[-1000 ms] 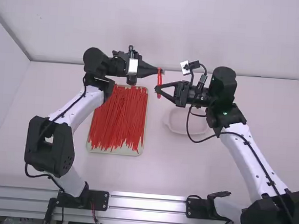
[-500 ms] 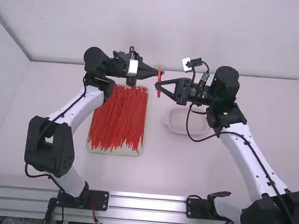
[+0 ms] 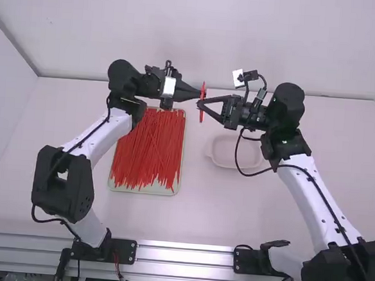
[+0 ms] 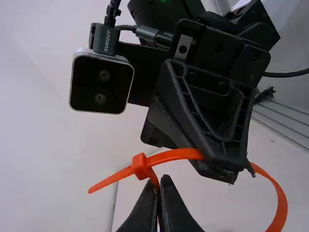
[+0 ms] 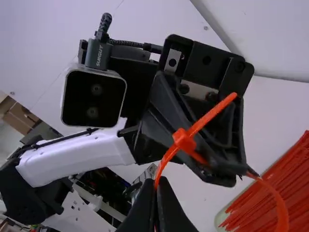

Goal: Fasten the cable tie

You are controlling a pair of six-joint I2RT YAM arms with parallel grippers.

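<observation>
High view: the orange cable tie [image 3: 202,103] stands upright in the air over the table's [image 3: 46,137] far edge, near its middle. The left gripper [image 3: 194,96] has its fingers pressed together on the strap close under the head, and the right gripper [image 3: 208,104] pinches another stretch. In the left wrist view the right gripper's black body hides part of the loop. The wrist camera [image 4: 100,89] beside it has a plug [image 4: 104,37] with white lettering. A tray [image 3: 142,190] of spare ties [image 3: 149,147] lies left of the middle, with a white dish [image 3: 228,157] near its right edge.
</observation>
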